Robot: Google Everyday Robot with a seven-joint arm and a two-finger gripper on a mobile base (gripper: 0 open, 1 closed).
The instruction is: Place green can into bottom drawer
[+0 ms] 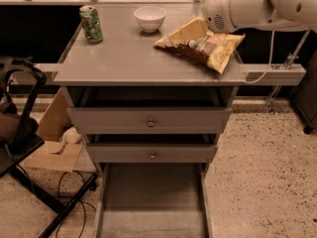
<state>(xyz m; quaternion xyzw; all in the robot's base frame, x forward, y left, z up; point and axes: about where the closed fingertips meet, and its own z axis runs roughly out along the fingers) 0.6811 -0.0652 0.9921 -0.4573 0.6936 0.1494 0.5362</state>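
The green can (91, 24) stands upright at the back left corner of the grey countertop (124, 58). The bottom drawer (151, 202) is pulled open below the two upper drawers, and its flat grey floor is bare. My gripper (198, 36) hangs from the white arm (247, 6) at the top right. It is high over the chip bag (218, 51) and well to the right of the can, with the white bowl (149, 18) between them.
The two upper drawers with round knobs (151, 123) are slightly ajar. A black chair (17, 128), cardboard (49, 143) and floor cables (69, 182) are at the left. A cable hangs near a metal rail (277, 73) at the right.
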